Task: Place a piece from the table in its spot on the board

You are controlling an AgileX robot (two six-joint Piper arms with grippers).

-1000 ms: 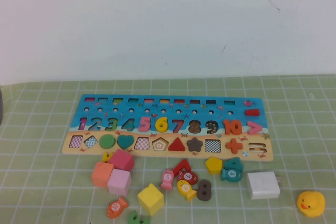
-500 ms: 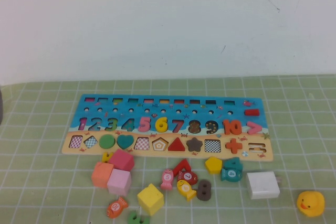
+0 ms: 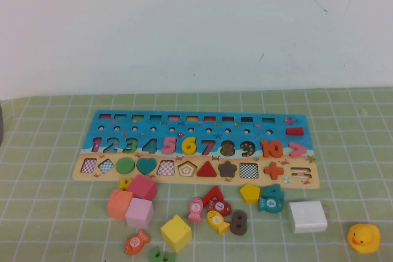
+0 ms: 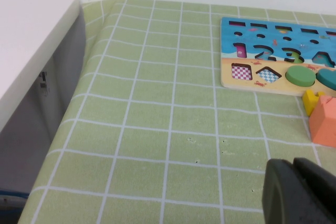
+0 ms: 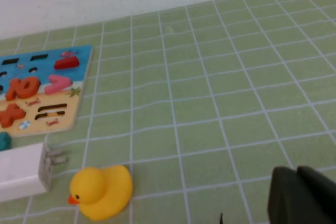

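One piece (image 3: 188,145), beyond left hand (image 4: 299,192), right hand (image 5: 302,195).

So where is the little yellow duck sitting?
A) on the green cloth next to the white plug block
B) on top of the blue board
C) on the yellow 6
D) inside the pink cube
A: the rubber duck sits on the green checked tablecloth beside the white charger block, clear of the board.

Board (image 3: 196,145) painted wood – duck (image 3: 363,237) glossy plastic.
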